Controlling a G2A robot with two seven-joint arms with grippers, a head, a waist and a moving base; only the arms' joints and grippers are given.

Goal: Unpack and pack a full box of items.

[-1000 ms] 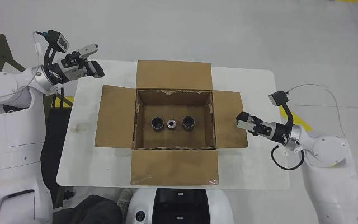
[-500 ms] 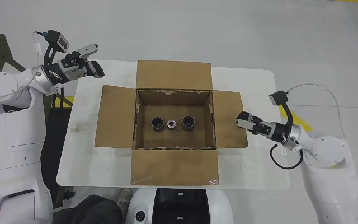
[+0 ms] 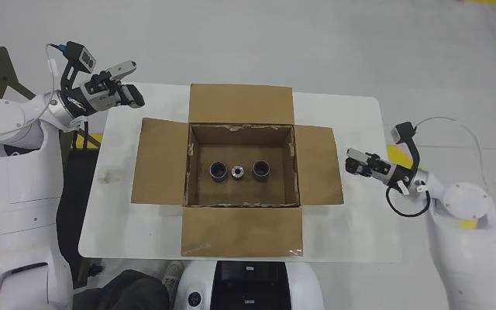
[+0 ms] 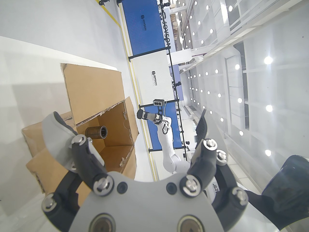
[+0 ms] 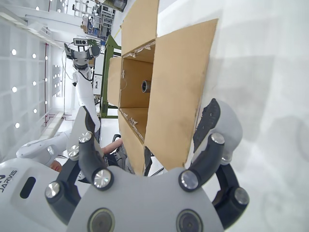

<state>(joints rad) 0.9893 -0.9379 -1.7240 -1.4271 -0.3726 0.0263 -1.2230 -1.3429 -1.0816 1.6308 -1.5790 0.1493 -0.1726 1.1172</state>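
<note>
Outside the box (image 3: 241, 102), both jaws spread.

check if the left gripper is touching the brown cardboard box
Apart. Top view shows bare white table between the left gripper and the brown cardboard box.

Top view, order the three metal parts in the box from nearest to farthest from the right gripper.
1. Near sleeve, end of the row toward the right gripper.
2. Small ring, middle of the row.
3. Far sleeve, opposite end.

White desk (image 3: 356, 225): open cardboard box (image 3: 163, 159) at centre, four flaps spread flat; small pale object (image 3: 105, 177) near left edge.
</note>
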